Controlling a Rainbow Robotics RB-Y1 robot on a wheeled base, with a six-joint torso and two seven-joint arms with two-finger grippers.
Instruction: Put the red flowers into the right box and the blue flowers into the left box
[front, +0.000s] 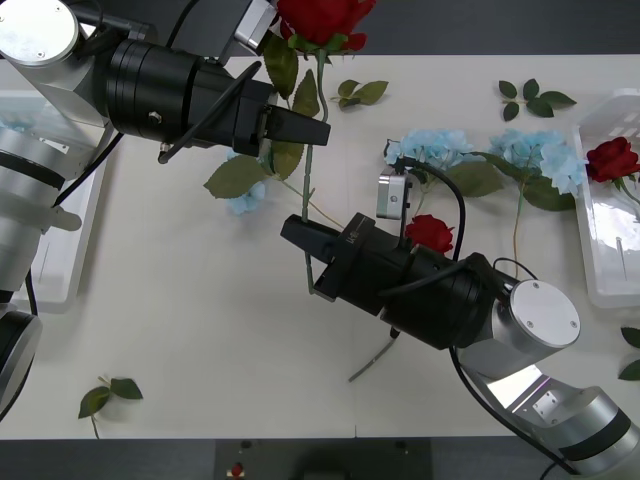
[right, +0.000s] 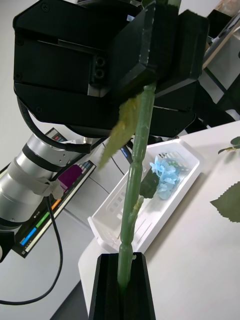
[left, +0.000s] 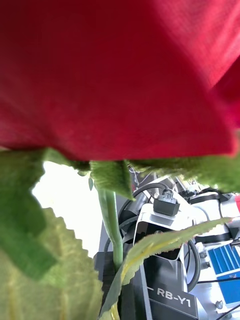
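Observation:
One of the red flowers (front: 322, 18) hangs in the air at the table's far middle, its green stem (right: 134, 185) running down from the bloom (left: 120, 70). My left gripper (front: 316, 130) is shut on the upper stem, just under the leaves. Lower on the same stem my right gripper (front: 305, 255) is shut too, its black fingers (right: 107, 290) pinching it. A second red flower (front: 430, 232) lies on the table behind the right arm. Another rose (front: 612, 158) rests in the right box (front: 600, 285). Blue flowers (front: 432, 146) lie at the far middle right. The left box (right: 150, 227) holds a blue flower (right: 165, 175).
Another blue cluster (front: 548, 158) lies near the right box, and one (front: 245, 200) sits partly under the left gripper. Loose leaf sprigs lie at the far edge (front: 360, 92), far right (front: 535, 98) and near left (front: 108, 395). The left box rim (front: 78, 250) shows beside the left arm.

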